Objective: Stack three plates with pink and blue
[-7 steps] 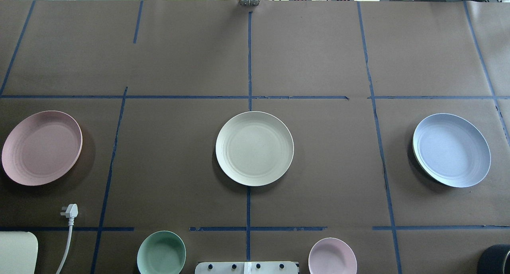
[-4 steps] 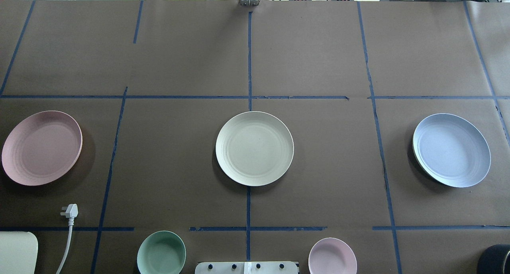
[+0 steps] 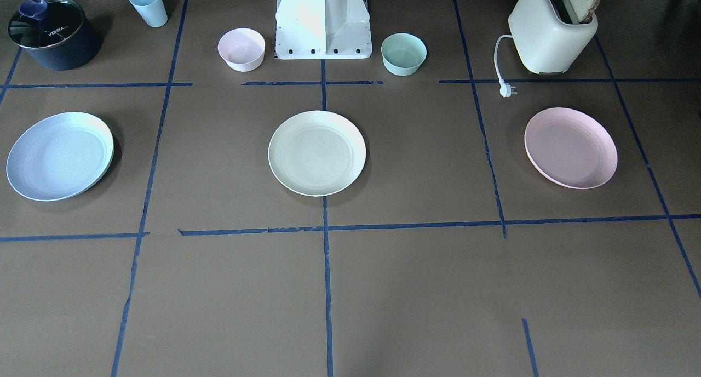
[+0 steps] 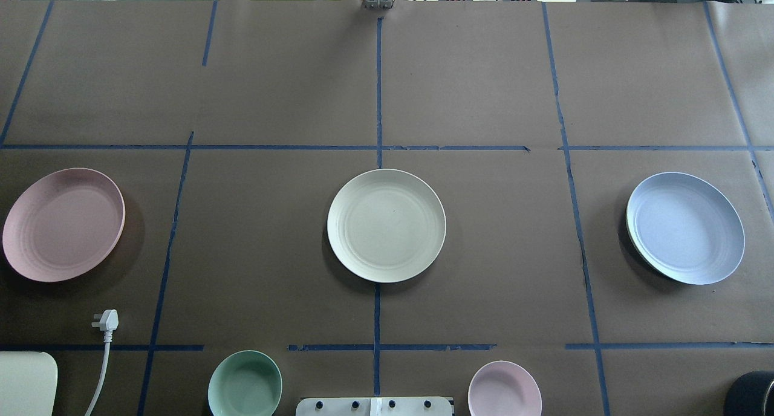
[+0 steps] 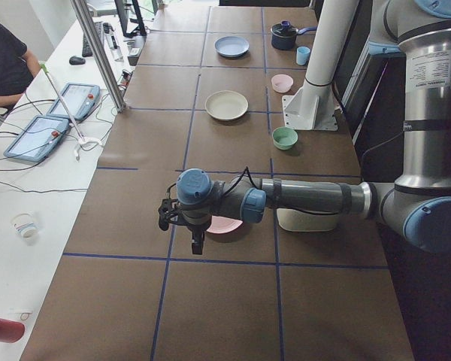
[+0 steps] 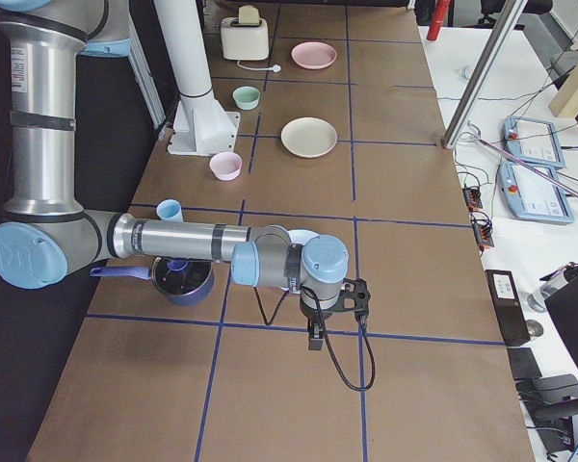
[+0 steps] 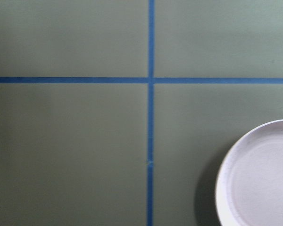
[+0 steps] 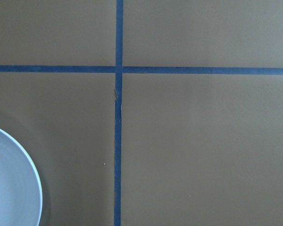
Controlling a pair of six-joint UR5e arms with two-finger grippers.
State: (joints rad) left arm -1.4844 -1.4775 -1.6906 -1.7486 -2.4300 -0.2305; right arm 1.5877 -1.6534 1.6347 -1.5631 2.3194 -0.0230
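While nothing is being carried yet, the front-facing view is showing three plates lying flat and well apart in one row on the brown surface. The pink plate is on my left side, the cream plate is sitting on the centre tape line, and the blue plate is on my right. I am judging that this leaves the middle one as the base, with one coloured plate within reach of each arm. The toaster, green bowl, pink bowl, cup and pot are standing back beside my base. Overhead, a pale rim seems to be peeking from under the blue plate. From the left end, my left arm is reaching out high, its tip hanging just beside the pink plate. From the right end, my right arm is doing likewise near the blue plate. I cannot tell from either end whether the jaws are open or closed. White benches with pendants and cables are running along the far side, where a person is sitting. My left wrist camera is looking down on a tape crossing, with the pink plate's rim at lower right. My right wrist camera is catching the blue plate's rim at lower left.
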